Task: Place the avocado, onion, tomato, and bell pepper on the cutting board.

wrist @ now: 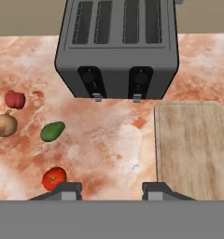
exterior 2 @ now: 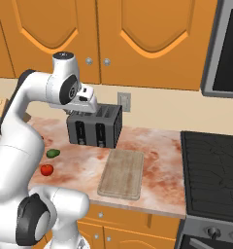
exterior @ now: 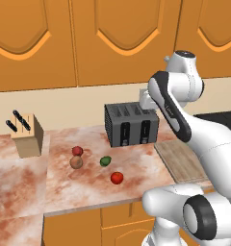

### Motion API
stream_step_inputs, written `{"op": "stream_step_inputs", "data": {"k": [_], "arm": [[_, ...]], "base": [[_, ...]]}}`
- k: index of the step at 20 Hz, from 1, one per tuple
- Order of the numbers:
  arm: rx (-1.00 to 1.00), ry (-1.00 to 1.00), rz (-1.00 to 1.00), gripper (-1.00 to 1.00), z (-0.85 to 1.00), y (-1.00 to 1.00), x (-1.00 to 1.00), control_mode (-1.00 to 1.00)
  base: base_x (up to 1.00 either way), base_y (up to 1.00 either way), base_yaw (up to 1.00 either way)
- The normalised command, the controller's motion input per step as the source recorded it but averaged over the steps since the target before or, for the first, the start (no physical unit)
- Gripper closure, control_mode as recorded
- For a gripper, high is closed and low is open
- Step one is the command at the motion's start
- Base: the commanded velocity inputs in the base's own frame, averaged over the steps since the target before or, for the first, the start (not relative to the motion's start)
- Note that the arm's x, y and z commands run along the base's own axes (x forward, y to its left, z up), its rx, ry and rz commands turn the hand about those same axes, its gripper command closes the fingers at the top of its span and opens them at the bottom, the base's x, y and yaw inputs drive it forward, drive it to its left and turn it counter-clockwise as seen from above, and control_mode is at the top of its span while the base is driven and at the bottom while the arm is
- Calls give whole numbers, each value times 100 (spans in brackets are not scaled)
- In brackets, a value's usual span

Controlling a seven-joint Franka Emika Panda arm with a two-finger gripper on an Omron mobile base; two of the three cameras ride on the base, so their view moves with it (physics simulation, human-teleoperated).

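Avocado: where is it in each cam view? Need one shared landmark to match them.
Left base view: the avocado lies mid-frame on the counter, in front of the toaster.
Right base view: far left, beside the arm, down-left of the toaster.
Hand view: left of centre, down-left of the toaster.
Shared landmark: the toaster, with the tomato nearer the counter's front edge than the avocado.

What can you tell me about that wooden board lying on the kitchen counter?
The cutting board is a flat, light-brown rectangle with rounded corners and lengthwise wood grain. It lies flat on the marbled reddish countertop, in front of the dark grey toaster and slightly to its stove side, apart from it, near the counter's front edge. Nothing rests on it yet: the avocado, onion, tomato and bell pepper all sit on the counter away from it. The gripper hovers above, not touching it.
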Motion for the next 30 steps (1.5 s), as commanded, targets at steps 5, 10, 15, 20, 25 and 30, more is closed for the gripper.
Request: {"op": "stream_step_inputs", "data": {"k": [5,10,15,20,25,30], "arm": [[0,-1,0,-100,0,4,-13,-100],[0,0,0,-100,0,12,-24,-100],[0,0,0,-100,0,32,-28,-100],[0,0,0,-100,-1,32,-30,-100],[-1,0,0,-100,-17,33,-42,-100],[0,1,0,-100,-11,19,-36,-100]], "base": [[0,0,0],[0,0,0],[0,0,0],[0,0,0],[0,0,0],[0,0,0]]}}
